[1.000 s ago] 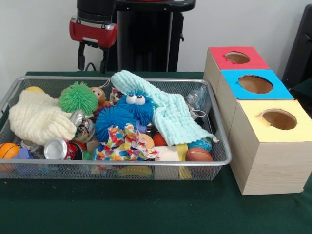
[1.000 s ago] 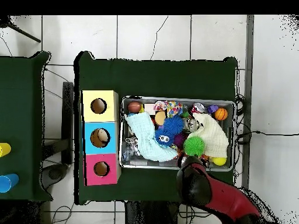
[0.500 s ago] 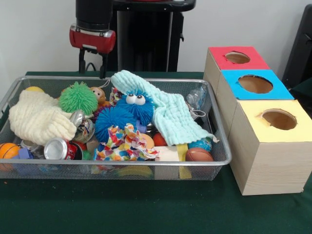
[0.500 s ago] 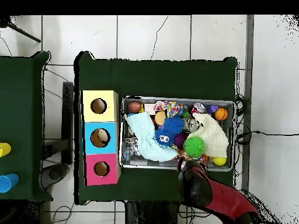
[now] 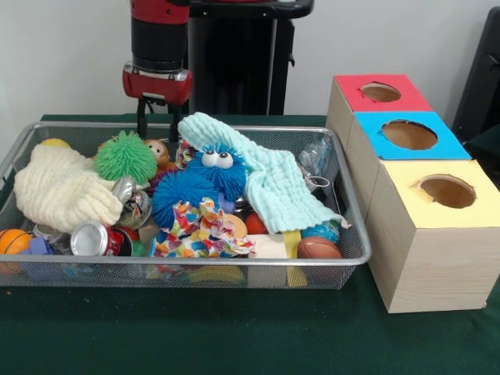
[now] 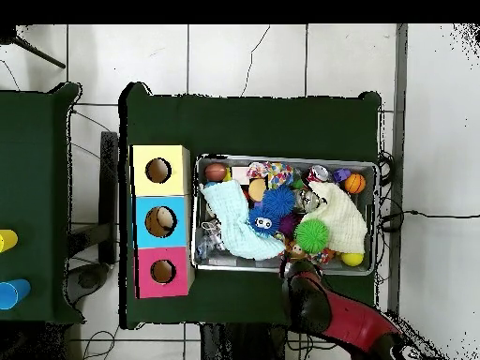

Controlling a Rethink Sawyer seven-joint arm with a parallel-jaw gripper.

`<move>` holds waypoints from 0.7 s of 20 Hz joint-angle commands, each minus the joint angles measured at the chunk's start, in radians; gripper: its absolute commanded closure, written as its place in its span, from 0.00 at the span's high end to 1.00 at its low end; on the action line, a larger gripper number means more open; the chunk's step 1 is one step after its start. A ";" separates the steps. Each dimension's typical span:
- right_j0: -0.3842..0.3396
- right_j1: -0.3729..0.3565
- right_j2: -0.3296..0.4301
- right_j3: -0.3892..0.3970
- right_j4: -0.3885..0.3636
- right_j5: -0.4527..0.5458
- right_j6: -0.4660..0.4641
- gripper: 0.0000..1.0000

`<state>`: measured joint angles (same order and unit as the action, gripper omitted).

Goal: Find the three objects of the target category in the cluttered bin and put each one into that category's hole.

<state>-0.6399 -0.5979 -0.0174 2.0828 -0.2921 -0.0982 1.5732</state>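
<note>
Nearest the lower edge of the front view: green table cloth [image 5: 234, 336], then the wire mesh bin [image 5: 195, 273] filling the left and centre of the frame. Along its near wall, left to right: small orange ball [image 5: 12, 241], crushed soda can [image 5: 95, 238] lying on its side, multicoloured patterned cloth [image 5: 199, 228], brown toy football [image 5: 318, 248] at the near right corner. At lower right, yellow-topped box [image 5: 437, 258] with a round hole, beside the bin.

Mid-bin: cream knitted cloth [image 5: 58, 191] heaped at left, blue spiky ball [image 5: 181, 195] in the centre, blue furry toy with googly eyes [image 5: 219, 166] just behind it and touching, light blue washcloth [image 5: 262, 168] draped from upper centre down to the right. Blue-topped box [image 5: 406, 137] behind the yellow one.

Farther back: green spiky ball [image 5: 125, 155] left of centre, small doll head [image 5: 158, 151] just beside it on its right, yellow ball [image 5: 55, 144] at the far left corner. Red-topped box [image 5: 379, 94] last in the row, upper right.

At the far rim, upper left of centre: gripper [image 5: 157, 125] hanging over the back edge of the bin, two dark fingers apart, nothing between them, tips above the doll head and the green spiky ball.
</note>
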 commanded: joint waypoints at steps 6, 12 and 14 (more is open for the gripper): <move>0.003 0.062 0.070 -0.070 -0.021 -0.066 0.153 1.00; 0.005 0.116 0.047 -0.090 -0.019 -0.096 0.157 1.00; 0.002 0.122 0.044 -0.093 -0.021 -0.105 0.158 1.00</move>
<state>-0.6399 -0.5407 -0.0173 2.0809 -0.2912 -0.1089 1.5732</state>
